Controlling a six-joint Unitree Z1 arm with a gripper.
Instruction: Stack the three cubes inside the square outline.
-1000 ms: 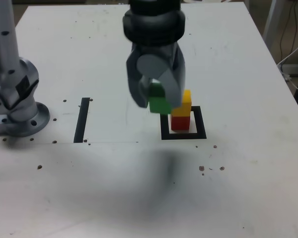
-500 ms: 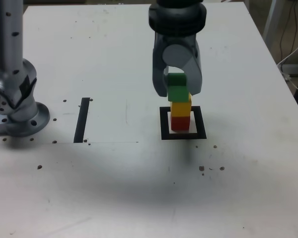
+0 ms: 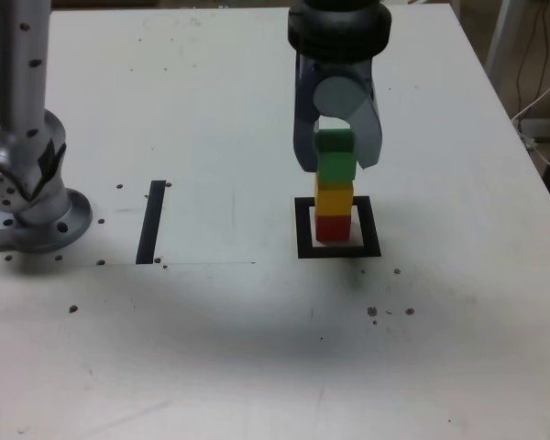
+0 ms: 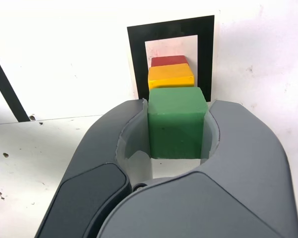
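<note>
The claw is clamping the green cube between both jaws — holding it directly on top of the yellow cube. The yellow one is sitting on the red cube inside the square outline — right of the black strip in the exterior view.

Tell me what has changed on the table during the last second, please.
The gripper, shut on the green cube, carried it toward the exterior view's right and now holds it directly above the yellow cube. The yellow cube on the red cube, the square outline and the black strip stayed put.
</note>
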